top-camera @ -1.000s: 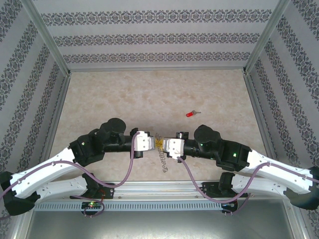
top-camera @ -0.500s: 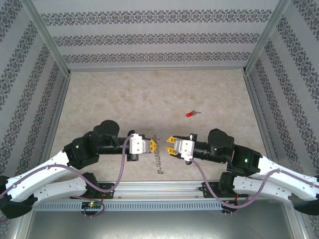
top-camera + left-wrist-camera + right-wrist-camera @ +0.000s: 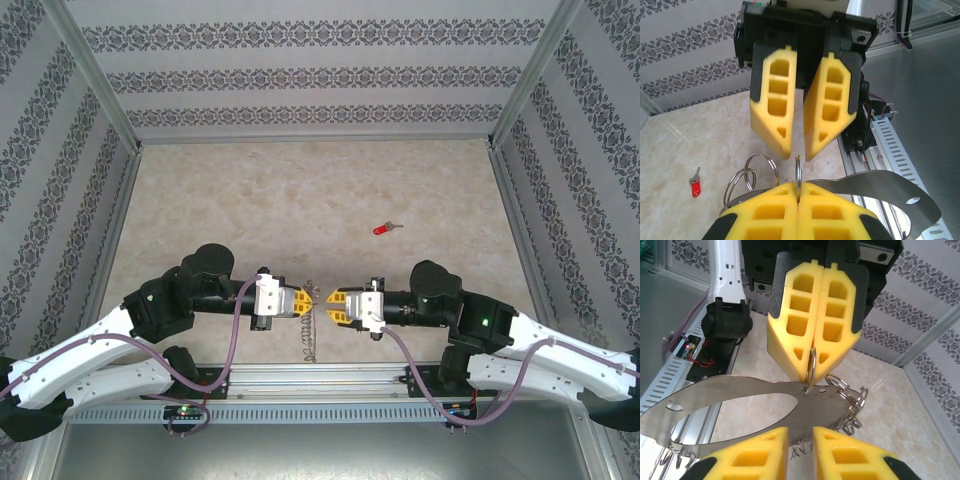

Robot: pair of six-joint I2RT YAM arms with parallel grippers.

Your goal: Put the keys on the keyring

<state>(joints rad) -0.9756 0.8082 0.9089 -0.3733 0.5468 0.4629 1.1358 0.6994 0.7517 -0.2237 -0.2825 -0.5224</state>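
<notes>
Patterned walls, beige marbled table, red key, left hand clamped on keyring, right hand parted.

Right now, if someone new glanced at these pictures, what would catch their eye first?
Two yellow-padded grippers meet tip to tip by the near edge of the table: the left gripper is shut on a small split ring of the keyring, a flat grey loop fringed with rings, and the right gripper faces it, jaws slightly apart. Then the red-headed key, alone farther back and right.
</notes>
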